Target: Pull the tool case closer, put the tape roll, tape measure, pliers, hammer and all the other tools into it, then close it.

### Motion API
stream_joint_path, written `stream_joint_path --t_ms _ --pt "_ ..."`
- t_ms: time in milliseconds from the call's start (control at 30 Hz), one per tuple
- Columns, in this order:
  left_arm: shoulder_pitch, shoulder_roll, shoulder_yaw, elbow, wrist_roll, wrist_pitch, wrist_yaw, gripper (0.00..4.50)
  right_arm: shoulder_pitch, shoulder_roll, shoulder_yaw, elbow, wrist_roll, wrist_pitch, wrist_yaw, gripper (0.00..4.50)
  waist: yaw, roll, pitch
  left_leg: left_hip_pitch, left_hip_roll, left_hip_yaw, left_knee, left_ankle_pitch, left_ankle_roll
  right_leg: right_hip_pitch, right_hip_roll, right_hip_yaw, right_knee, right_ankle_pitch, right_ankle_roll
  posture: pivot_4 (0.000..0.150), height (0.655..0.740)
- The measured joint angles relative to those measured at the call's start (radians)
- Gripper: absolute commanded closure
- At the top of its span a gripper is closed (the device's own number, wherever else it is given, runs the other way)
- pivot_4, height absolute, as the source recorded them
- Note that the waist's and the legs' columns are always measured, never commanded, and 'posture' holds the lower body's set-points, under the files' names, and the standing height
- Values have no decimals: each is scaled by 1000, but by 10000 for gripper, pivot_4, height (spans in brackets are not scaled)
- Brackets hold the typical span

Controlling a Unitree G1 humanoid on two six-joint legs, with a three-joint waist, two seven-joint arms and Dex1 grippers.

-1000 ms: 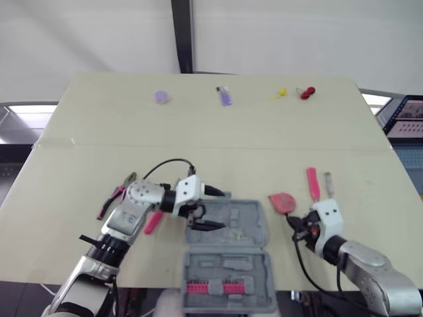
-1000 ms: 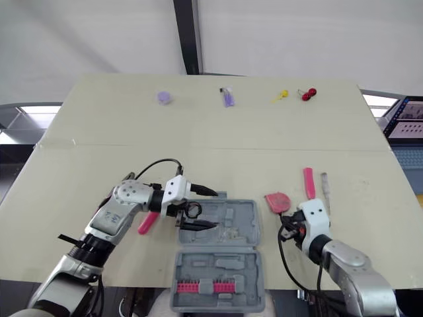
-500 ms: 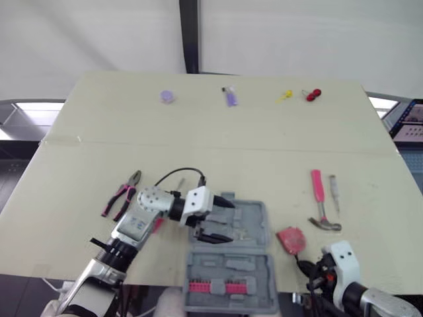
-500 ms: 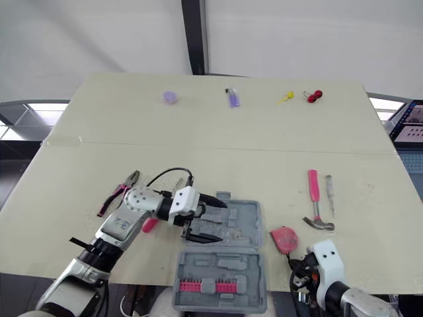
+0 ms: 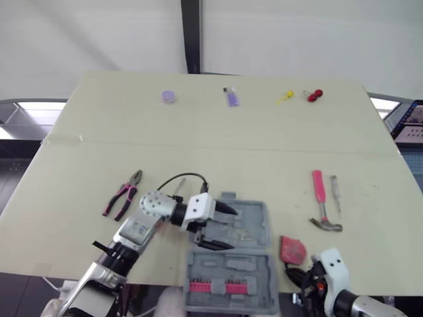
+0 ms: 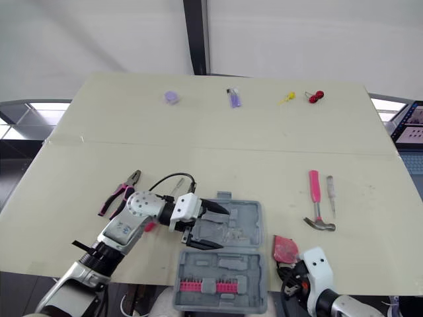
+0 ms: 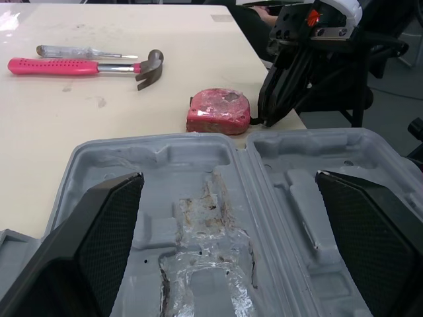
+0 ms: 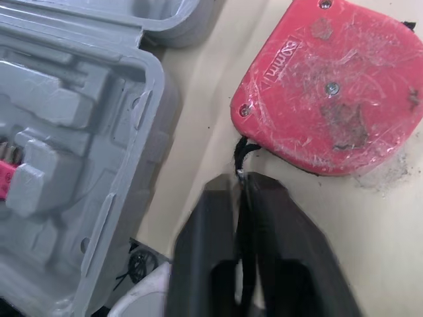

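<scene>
The grey tool case (image 5: 254, 228) lies open near the table's front edge, with pink bits in its near half (image 5: 213, 287). My left gripper (image 5: 225, 229) is open, its fingers (image 7: 99, 244) spread wide over the far tray. My right gripper (image 8: 239, 181) is shut on the black strap of the red tape measure (image 8: 337, 99), just right of the case (image 8: 79, 99). The pink-handled hammer (image 5: 319, 191) and a screwdriver (image 5: 336, 191) lie farther right. Pliers (image 5: 122, 195) lie left of my left arm. A pink item (image 6: 149, 226) is mostly hidden under that arm.
Along the far edge sit a purple round item (image 5: 168, 96), a purple object (image 5: 229, 98), a yellow piece (image 5: 283, 96) and a red piece (image 5: 314, 95). The tape measure (image 5: 292, 249) lies close to the table's front edge.
My right gripper has drawn the tape measure away from the hammer toward the table's front edge. The left gripper stays open over the case. The camera view has shifted.
</scene>
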Motion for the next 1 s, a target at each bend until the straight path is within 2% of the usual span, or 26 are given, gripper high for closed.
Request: stream_joint_path --t_ms 67,167,267,333,567,733,1000 --pt "0 -7 -4 0 4 -15 1 0 7 -42 -56 -15 37 17 33 16095 1 0 0 0 0 0 0 0 0 1 0 0 0 0 0 1500 7400" --pt "-3 -16 -4 0 8 -31 2 0 27 -176 -159 -19 67 2 153 531 2 0 0 0 0 0 1 -1 1 2 0 0 -1 0 0 1500 7400" --pt "-13 -26 -4 9 19 -60 1 0 11 -300 -239 39 26 -148 314 199 1 0 0 2 0 0 0 -1 1 3 0 -1 -1 0 0 1500 7400" --pt "-21 -36 -8 22 28 -90 1 0 -31 -360 -222 132 -69 -325 402 199 1 -1 0 3 0 0 0 -1 1 5 0 -1 -2 0 0 1500 7400" --pt "-28 -43 -27 72 57 -191 -12 0 -249 -381 12 499 -288 -849 601 199 0 -1 0 4 0 -1 3 -1 1 9 0 -3 -5 0 0 1500 7400" --pt "-36 -45 -29 74 68 -222 -16 0 -382 -352 108 668 -326 -980 640 199 -3 -1 0 5 0 -1 3 -1 1 10 0 -4 -5 0 0 1500 7400" --pt "-30 -46 -31 70 73 -222 -7 0 -444 -313 173 773 -348 -1029 644 199 -1 -1 0 5 0 -1 4 -1 1 11 0 -4 -5 0 0 1500 7400"
